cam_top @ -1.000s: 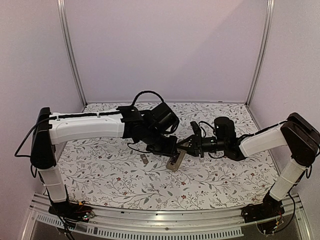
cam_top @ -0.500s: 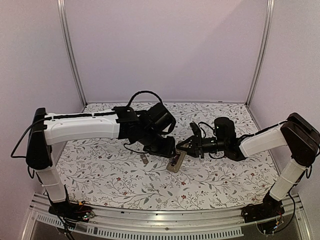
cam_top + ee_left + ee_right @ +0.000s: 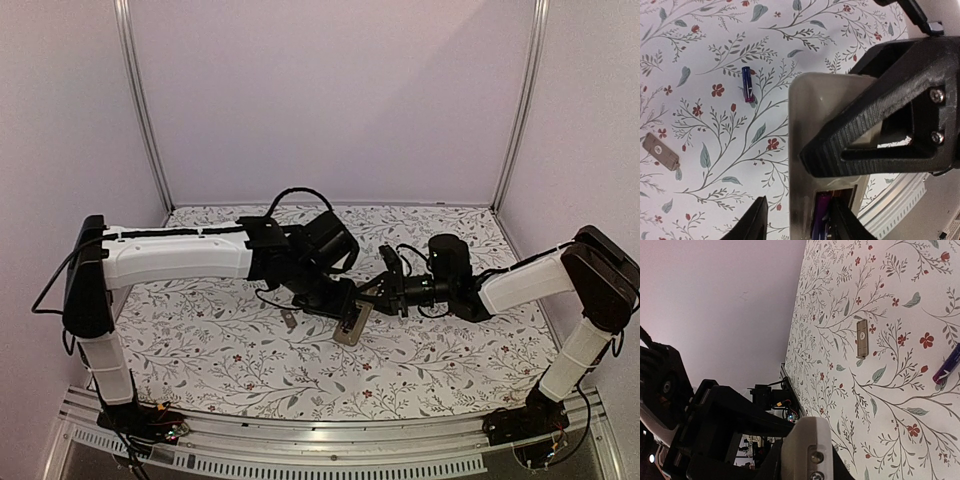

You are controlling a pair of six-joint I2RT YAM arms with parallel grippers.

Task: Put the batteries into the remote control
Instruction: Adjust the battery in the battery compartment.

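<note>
Left hand [image 3: 797,201] open astride remote control [image 3: 812,125]; right hand [image 3: 378,292] grips it. Should press seated battery [image 3: 820,217] flat, then fetch loose battery [image 3: 747,85], upper left, w/ polarity matched.

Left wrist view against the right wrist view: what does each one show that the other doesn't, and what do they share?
Only the left wrist view shows the remote control back-up, its compartment open with a seated battery inside, and the right gripper clamped across it. Only the right wrist view shows much of the lilac wall. Both show the loose battery and the flat cover piece lying apart on the floral table.
</note>
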